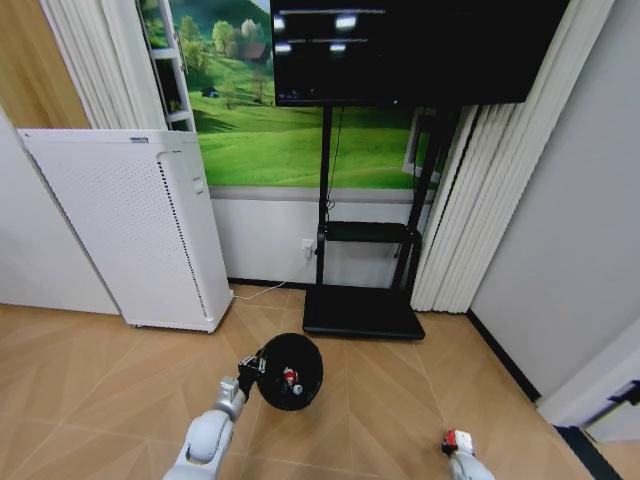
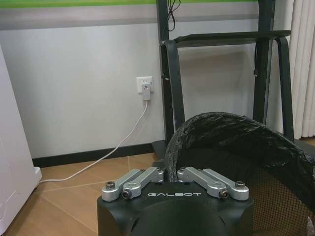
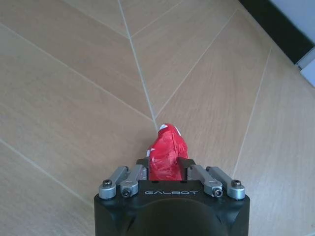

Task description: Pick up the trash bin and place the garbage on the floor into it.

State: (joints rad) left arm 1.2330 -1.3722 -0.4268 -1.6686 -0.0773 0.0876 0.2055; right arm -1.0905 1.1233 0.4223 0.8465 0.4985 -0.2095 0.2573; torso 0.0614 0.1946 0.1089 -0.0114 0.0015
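My left gripper (image 1: 252,368) is shut on the rim of the black trash bin (image 1: 292,372), which hangs tilted above the floor (image 1: 90,380) with its mouth facing the head camera. A red-and-white wrapper (image 1: 290,379) lies inside it. In the left wrist view the fingers (image 2: 147,176) pinch the bin's rim (image 2: 231,125) at my left gripper (image 2: 171,171). At the lower right, my right gripper (image 1: 453,442) is closing on a red-and-white crumpled wrapper (image 3: 167,155), just above the parquet (image 3: 74,108) between its fingertips at my right gripper (image 3: 167,164).
A tall white perforated appliance (image 1: 140,230) stands at the left wall. The black TV stand base (image 1: 362,312) sits just beyond the bin, with curtains (image 1: 470,200) to its right. A white cable runs from a wall socket (image 2: 145,88) along the floor.
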